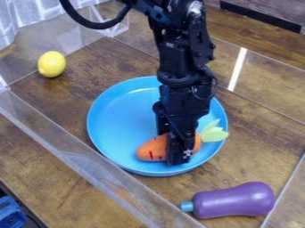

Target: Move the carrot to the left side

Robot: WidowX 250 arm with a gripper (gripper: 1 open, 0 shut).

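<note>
The carrot (152, 150) lies in the blue bowl (110, 109) near its front rim. Its orange body shows left of the fingers and its pale green top (212, 133) sticks out to their right. My gripper (177, 153) points straight down into the bowl, and its black fingers straddle the carrot's middle and are shut on it. The part of the carrot between the fingers is hidden.
A yellow lemon (52, 63) sits on the wooden table at the far left. A purple eggplant (233, 200) lies in front of the bowl at the lower right. Clear plastic walls (71, 156) run along the table's front and left.
</note>
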